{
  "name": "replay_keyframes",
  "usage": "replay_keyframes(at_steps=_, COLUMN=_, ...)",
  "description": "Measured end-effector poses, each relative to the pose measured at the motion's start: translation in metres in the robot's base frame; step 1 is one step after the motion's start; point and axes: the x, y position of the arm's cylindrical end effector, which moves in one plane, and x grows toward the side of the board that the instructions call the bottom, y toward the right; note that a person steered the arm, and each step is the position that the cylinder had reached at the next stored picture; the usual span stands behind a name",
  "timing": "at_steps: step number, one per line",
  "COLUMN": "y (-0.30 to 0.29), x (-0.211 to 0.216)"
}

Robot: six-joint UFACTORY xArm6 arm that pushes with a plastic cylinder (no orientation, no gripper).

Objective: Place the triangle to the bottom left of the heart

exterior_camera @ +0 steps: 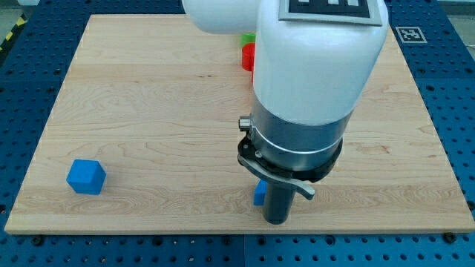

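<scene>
My arm's white and grey body [304,89] hangs over the middle of the wooden board [148,111]. The dark rod ends in my tip [277,220] near the board's bottom edge. A small blue block [259,194] sits touching the rod's left side, mostly hidden by it; its shape cannot be made out. A red block [248,56] and a green block [248,36] above it peek out from behind the arm near the view's top; their shapes are hidden. No heart or triangle can be made out clearly.
A blue cube [86,176] lies near the board's bottom left corner. The board rests on a blue perforated table [453,89]. A marker tag [410,33] is at the top right.
</scene>
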Motion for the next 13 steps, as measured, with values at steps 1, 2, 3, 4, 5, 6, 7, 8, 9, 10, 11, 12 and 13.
replay_keyframes(at_steps=1, y=-0.001, x=-0.005)
replay_keyframes(at_steps=2, y=-0.016, x=-0.007)
replay_keyframes(at_steps=3, y=-0.035, x=-0.008)
replay_keyframes(at_steps=4, y=-0.04, x=-0.016)
replay_keyframes(at_steps=5, y=-0.027, x=-0.017)
replay_keyframes(at_steps=6, y=-0.001, x=-0.019)
replay_keyframes(at_steps=7, y=0.009, x=-0.026)
replay_keyframes(at_steps=8, y=0.013, x=-0.031)
replay_keyframes(at_steps=9, y=0.013, x=-0.031)
replay_keyframes(at_steps=10, y=0.013, x=-0.042)
replay_keyframes(at_steps=11, y=0.013, x=-0.057)
replay_keyframes(at_steps=12, y=0.006, x=-0.055)
replay_keyframes(at_steps=13, y=-0.018, x=-0.028)
